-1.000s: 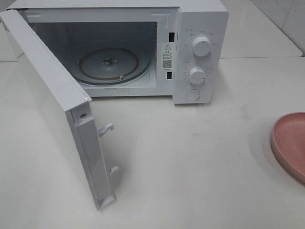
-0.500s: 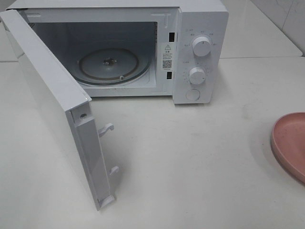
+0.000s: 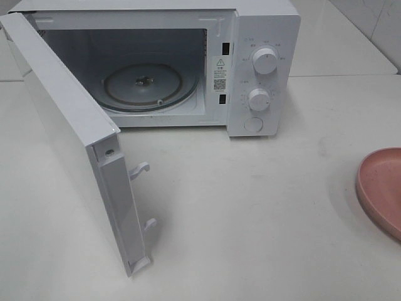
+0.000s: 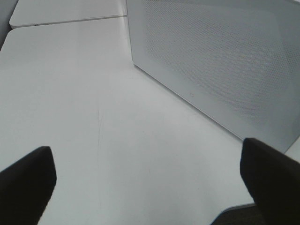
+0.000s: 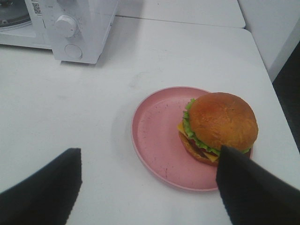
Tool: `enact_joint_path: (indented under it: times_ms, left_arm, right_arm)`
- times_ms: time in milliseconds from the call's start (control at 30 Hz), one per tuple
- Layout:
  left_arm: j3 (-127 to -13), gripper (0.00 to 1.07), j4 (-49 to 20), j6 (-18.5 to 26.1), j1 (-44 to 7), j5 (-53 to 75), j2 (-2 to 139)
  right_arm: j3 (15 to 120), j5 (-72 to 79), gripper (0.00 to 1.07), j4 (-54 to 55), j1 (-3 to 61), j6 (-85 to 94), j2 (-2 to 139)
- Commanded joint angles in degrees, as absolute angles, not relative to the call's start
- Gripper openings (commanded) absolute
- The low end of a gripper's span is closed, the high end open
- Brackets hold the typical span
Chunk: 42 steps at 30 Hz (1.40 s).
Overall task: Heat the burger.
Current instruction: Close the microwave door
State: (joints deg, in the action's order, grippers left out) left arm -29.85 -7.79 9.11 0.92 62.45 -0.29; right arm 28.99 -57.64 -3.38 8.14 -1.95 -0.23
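Note:
The burger (image 5: 219,125), with a glossy brown bun, green lettuce and yellow cheese, sits on the right side of a round pink plate (image 5: 154,136) in the right wrist view. My right gripper (image 5: 150,154) is open and empty, hovering just short of the plate, with one finger (image 5: 243,187) close beside the burger. In the exterior view only the plate's edge (image 3: 379,188) shows at the right; the burger is out of frame. My left gripper (image 4: 146,157) is open and empty over bare table, near the outer face of the microwave door (image 4: 220,61).
The white microwave (image 3: 263,69) stands at the back with its door (image 3: 75,144) swung wide open toward the front left. Its glass turntable (image 3: 147,84) is bare. Two knobs (image 3: 264,61) are on its right panel. The table edge lies right of the plate.

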Motion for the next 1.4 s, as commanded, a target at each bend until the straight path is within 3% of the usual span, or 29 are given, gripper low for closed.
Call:
enact_joint_path:
  times_ms: [33, 1133, 1400]
  left_arm:
    - [-29.79, 1.00, -8.19, 8.77, 1.15, 61.76, -0.63]
    - [-29.97, 1.00, -8.54, 8.77, 1.15, 61.65, -0.46]
    - [-31.68, 0.94, -8.71, 9.05, 1.15, 52.77, 4.98]
  right_arm:
    - [28.76, -56.89, 0.75, -3.44, 7.91, -1.49, -2.01]
    - [28.76, -56.89, 0.75, -3.44, 7.91, -1.60, -2.01]
    - [28.76, -56.89, 0.75, -3.50, 7.91, -1.72, -2.01]
